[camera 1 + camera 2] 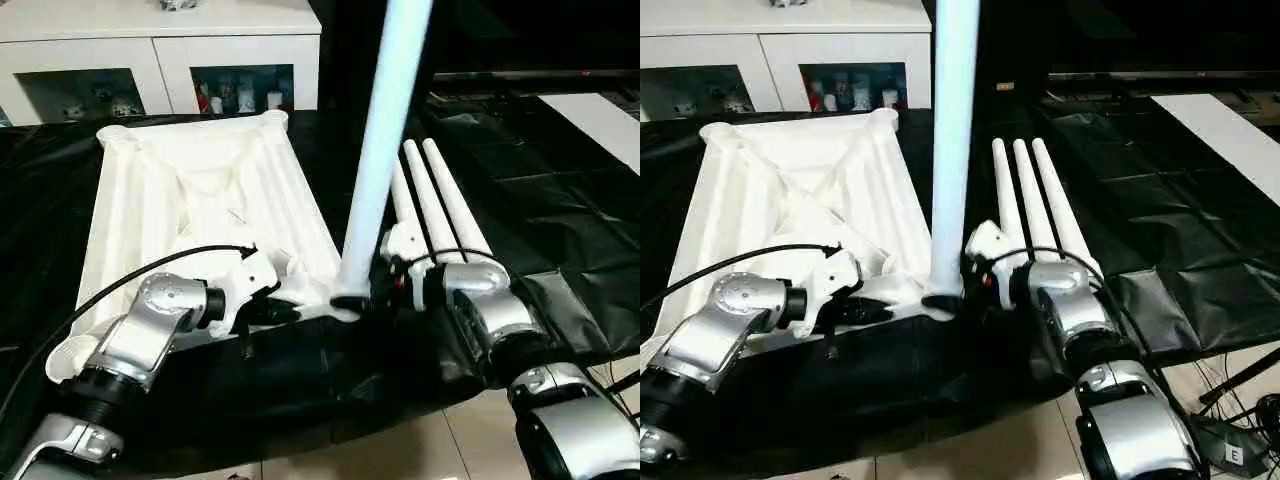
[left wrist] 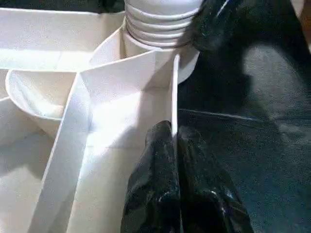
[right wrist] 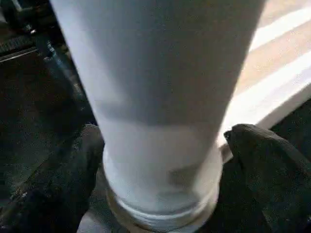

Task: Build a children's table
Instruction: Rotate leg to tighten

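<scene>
Currently my left end effector point(image 2: 176, 160) is pinched narrow on the thin side rim of the tabletop point(image 1: 200, 195), close to the near corner socket point(image 2: 146, 51). I judge this grip is there to pin the top against the desk point(image 1: 560, 200) so it cannot slide or twist while a leg is worked into that socket.

My right end effector point(image 3: 163, 160) stands wide, one black finger point(image 3: 58, 184) on either side of the base of the upright leg point(image 1: 385, 130); a gap shows between the pads and the leg, so I read it as bracketing, not clamping. That placement lets me catch the leg if it tips, or re-grip it for another turn.

The tabletop lies upside down on the black-draped desk, ribbed underside up, its long axis running away from me toward the white cabinet point(image 1: 160, 50). The upright leg rises from the near corner socket on my right, ridged end down in the socket, long axis close to vertical with a slight lean.

Three spare legs point(image 1: 440, 200) lie side by side just right of the tabletop, long axes running away from me
</scene>
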Robot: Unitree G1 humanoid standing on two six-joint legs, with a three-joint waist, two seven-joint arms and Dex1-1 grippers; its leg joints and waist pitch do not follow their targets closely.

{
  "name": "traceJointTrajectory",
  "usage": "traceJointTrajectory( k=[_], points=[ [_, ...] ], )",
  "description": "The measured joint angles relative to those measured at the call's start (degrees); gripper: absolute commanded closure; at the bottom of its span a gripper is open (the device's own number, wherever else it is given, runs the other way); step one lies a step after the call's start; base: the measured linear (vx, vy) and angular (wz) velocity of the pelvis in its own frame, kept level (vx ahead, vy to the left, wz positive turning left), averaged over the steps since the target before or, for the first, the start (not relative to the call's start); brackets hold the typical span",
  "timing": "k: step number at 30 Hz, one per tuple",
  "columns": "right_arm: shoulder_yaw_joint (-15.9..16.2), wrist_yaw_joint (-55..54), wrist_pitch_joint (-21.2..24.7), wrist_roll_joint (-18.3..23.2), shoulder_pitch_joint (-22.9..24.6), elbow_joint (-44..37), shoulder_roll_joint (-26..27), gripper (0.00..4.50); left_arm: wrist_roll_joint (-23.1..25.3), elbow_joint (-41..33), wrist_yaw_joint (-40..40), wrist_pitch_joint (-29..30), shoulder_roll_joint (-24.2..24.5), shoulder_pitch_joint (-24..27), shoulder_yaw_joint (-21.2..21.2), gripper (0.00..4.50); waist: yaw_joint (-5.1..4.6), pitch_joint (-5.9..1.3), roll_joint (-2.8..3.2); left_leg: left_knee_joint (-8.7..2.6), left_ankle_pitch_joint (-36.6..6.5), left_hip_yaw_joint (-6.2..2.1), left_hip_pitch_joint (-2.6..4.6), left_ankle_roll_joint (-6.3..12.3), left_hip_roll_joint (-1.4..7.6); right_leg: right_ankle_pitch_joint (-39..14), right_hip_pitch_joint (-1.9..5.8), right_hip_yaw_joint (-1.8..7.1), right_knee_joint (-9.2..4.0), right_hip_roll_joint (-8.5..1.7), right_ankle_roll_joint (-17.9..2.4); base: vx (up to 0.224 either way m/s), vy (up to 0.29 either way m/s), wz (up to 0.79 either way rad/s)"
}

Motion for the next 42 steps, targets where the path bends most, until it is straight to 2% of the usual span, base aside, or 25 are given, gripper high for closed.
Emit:
traceJointTrajectory(
  k=[2,3,6,16,30,34,37,42],
  points=[
    [0.04,0.5,0.34,0.02,0.0,-0.06,-0.01,0.45,-0.01,0.0,0.0,0.02,0.04,0.0,0.0,4.5,0.11,0.0,0.0,0.01,0.0,0.0,0.0,0.01,0.0,0.0,0.0,0.0,0.01,0.0,0.0,0.0,0.0,0.0],
    [0.04,0.71,0.44,0.05,0.05,-0.22,-0.03,0.7,-0.04,0.0,0.0,0.04,0.06,0.0,0.0,4.5,0.12,0.0,-0.01,0.01,0.0,0.0,0.01,0.01,0.0,0.0,0.0,0.0,0.01,0.0,0.0,0.0,0.0,0.0],
    [0.04,1.44,0.84,0.17,0.35,-0.89,-0.04,0.84,-0.1,-0.02,-0.01,0.1,0.09,0.0,0.0,4.5,0.14,0.0,0.0,0.01,0.01,0.0,0.01,0.01,0.01,0.0,0.0,0.0,0.02,0.0,0.0,0.0,0.0,0.0],
    [-0.1,2.32,0.96,0.82,1.03,-1.5,-0.15,1.72,-0.15,-0.04,-0.84,0.23,0.24,-0.01,-0.02,4.5,0.4,0.0,-0.01,0.06,0.03,0.0,0.01,0.06,0.01,0.0,0.0,0.0,0.05,0.0,0.0,0.0,0.0,0.0],
    [-0.81,-0.12,0.89,1.48,2.15,-1.94,1.04,1.81,0.0,0.15,0.02,0.28,-0.18,-0.03,-0.11,4.5,0.43,-0.03,-0.06,0.17,0.06,0.0,0.07,0.09,0.04,0.01,0.03,0.02,0.19,0.0,-0.01,0.0,0.0,0.0],
    [-3.19,-8.98,2.34,1.77,2.76,-1.31,4.16,1.81,1.57,2.03,3.89,0.03,-2.19,-0.89,-0.11,4.5,-0.29,-0.04,-0.12,0.33,0.04,-0.01,0.3,-0.05,0.06,0.04,0.17,0.07,0.46,0.0,-0.06,0.0,0.0,0.0],
    [-6.03,-21.35,3.15,1.84,2.08,0.99,7.8,1.81,3.72,5.28,9.99,1.74,-6.04,-3.32,0.24,4.5,-0.77,-0.05,-0.11,0.37,0.13,-0.02,0.48,-0.21,0.04,0.04,0.27,0.16,0.52,0.0,-0.05,0.0,0.0,0.0],
    [-10.23,-42.27,3.51,1.96,-1.51,6.5,12.18,1.81,6.77,12.27,22.29,4.81,-14.55,-8.52,0.25,4.5,-0.61,-0.06,-0.12,0.35,0.14,-0.06,0.83,-0.22,-0.14,-0.13,0.55,0.24,0.34,-0.11,0.23,0.0,0.0,0.0]
  ],
)
